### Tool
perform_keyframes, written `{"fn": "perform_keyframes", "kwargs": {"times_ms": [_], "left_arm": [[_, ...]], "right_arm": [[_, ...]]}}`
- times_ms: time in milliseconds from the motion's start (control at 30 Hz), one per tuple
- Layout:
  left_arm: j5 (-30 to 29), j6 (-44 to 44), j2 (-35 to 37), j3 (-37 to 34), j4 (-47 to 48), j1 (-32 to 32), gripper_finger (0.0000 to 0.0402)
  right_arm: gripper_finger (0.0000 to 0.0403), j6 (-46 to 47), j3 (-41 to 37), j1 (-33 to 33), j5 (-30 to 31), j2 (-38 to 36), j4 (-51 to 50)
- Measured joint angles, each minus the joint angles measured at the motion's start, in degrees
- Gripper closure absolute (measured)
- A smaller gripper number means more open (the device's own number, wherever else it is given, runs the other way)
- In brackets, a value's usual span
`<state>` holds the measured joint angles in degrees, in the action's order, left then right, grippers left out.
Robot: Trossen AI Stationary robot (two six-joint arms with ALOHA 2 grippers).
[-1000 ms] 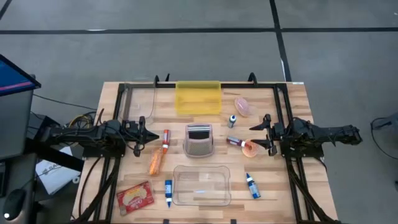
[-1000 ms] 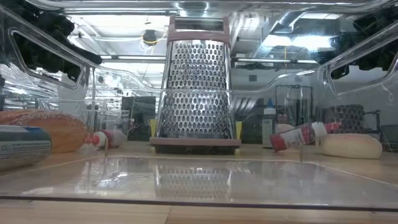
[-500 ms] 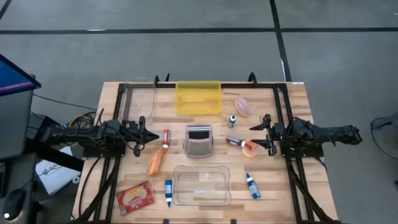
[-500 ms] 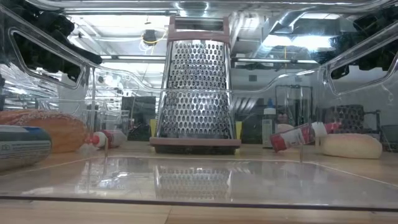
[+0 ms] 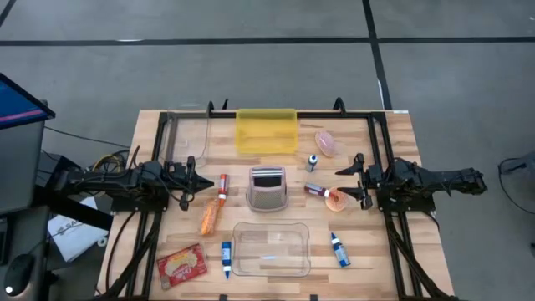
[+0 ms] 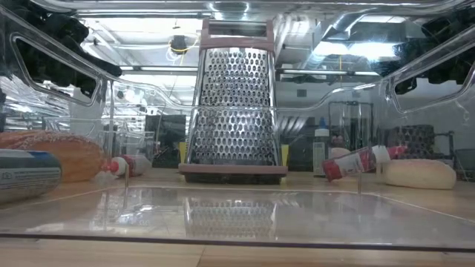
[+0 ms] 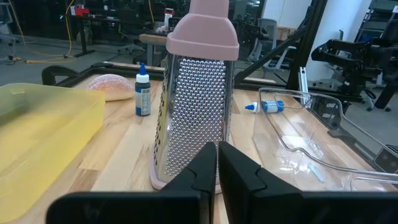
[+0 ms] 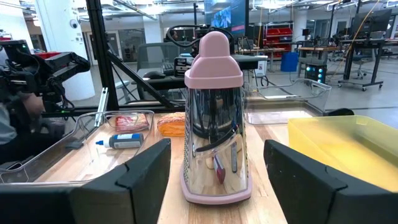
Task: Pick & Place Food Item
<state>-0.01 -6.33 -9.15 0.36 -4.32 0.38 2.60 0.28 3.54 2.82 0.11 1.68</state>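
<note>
A pink-framed metal grater (image 5: 267, 189) stands upright at the table's middle. Food items lie around it: an orange bread loaf (image 5: 209, 217) and a red snack packet (image 5: 181, 265) on the left, a pink piece (image 5: 328, 143) and an orange-and-white round piece (image 5: 337, 200) on the right. My left gripper (image 5: 206, 185) hovers level at the table's left side, shut and empty, pointing at the grater (image 7: 198, 93). My right gripper (image 5: 343, 182) hovers level at the right side, open and empty, the grater (image 8: 214, 118) ahead between its fingers.
A yellow bin (image 5: 266, 131) sits at the far middle, a clear tub (image 5: 270, 249) near the front edge, another clear tub (image 5: 188, 134) far left. Small bottles lie about: red-capped (image 5: 223, 188), blue (image 5: 226, 259), blue (image 5: 338, 249), purple-red (image 5: 318, 191), and one upright (image 5: 313, 161).
</note>
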Motion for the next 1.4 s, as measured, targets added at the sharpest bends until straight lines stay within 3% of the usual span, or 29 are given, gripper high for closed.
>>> {"fn": "perform_keyframes", "kwargs": {"times_ms": [333,500,667,967,1167,1333,1400], "left_arm": [[0.01,0.0,-0.01,-0.02,0.0,0.02,0.0389],[0.02,0.0,-0.02,-0.02,0.0,0.02,0.0389],[0.02,0.02,0.0,-0.01,0.0,0.01,0.0389],[0.02,0.01,-0.02,-0.01,0.0,0.0,0.0389],[0.02,0.02,0.0,-0.02,0.0,0.02,0.0389],[0.02,0.02,0.0,-0.02,0.0,0.02,0.0389],[0.02,0.02,0.0,-0.01,0.0,0.02,0.0389]], "right_arm": [[0.0154,-0.1,0.0,-0.01,-0.01,0.0,-0.11],[0.0154,-10.2,1.05,-2.46,1.6,0.0,-0.85],[0.0154,-8.4,1.3,-3.69,1.71,0.01,-0.23],[0.0154,-15.94,1.4,-5.26,3.5,0.01,-0.15],[0.0154,0.94,1.52,-5.23,4.24,0.01,3.54],[0.0154,23.69,1.61,-4.65,5.31,0.2,8.61],[0.0154,28.69,1.61,-4.27,2.33,0.2,8.62]]}}
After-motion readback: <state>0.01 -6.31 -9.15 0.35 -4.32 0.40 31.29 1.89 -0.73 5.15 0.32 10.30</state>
